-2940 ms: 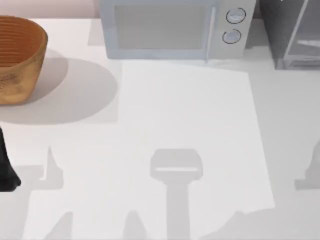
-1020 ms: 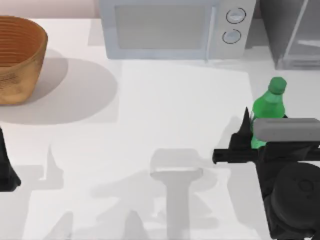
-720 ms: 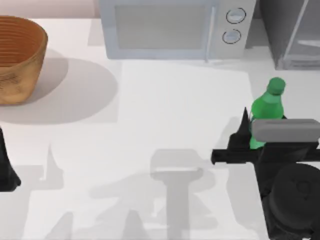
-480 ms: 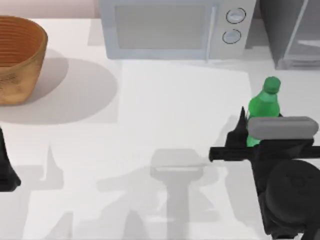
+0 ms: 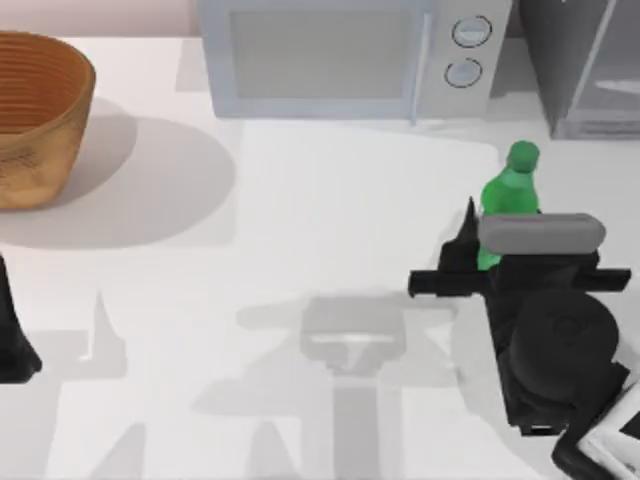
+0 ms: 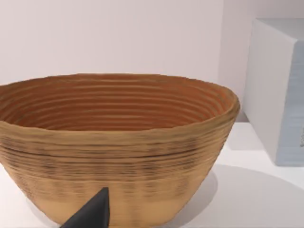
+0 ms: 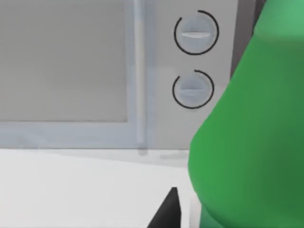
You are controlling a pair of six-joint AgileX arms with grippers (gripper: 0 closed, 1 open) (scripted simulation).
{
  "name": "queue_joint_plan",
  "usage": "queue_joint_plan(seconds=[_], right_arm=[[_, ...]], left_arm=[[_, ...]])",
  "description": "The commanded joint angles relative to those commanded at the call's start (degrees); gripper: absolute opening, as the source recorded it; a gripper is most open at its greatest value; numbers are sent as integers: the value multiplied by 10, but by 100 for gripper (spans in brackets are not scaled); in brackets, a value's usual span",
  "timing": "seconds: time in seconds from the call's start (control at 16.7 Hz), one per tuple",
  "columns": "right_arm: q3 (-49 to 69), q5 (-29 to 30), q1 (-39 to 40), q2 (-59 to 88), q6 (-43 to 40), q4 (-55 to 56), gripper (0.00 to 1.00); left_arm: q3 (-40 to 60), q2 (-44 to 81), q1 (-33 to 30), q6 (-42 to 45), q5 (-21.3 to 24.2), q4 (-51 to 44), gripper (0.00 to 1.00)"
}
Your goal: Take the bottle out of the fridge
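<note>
Bottle (image 5: 508,192) base hidden — right end effector (image 5: 490,255), fridge (image 5: 580,60) cropped

White table (image 5: 300,250) under me, pale pink wall (image 6: 109,33) behind, whitish microwave (image 5: 340,60) at back, wicker basket (image 5: 35,110) far left, soft shadows

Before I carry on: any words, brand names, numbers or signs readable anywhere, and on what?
None to read.
Small green plastic bottle in the right gripper: no label.
Whitish microwave: its two round knobs bear only a bar and a ring, no numbers.
Dark grey fridge and woven brown basket: plain.
</note>
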Motion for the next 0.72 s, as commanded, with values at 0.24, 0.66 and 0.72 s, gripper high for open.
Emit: queue_joint_plan(seconds=[0.24,0.66,0.72], right_arm=[[1,-1,-1,2,0,2,0],[1,-1,-1,2,0,2,53],[1,-1,-1,2,0,2,60]], left_arm=[[0,0,0,0,0,0,100],[0,0,0,0,0,0,100],[0,0,0,0,0,0,100]])
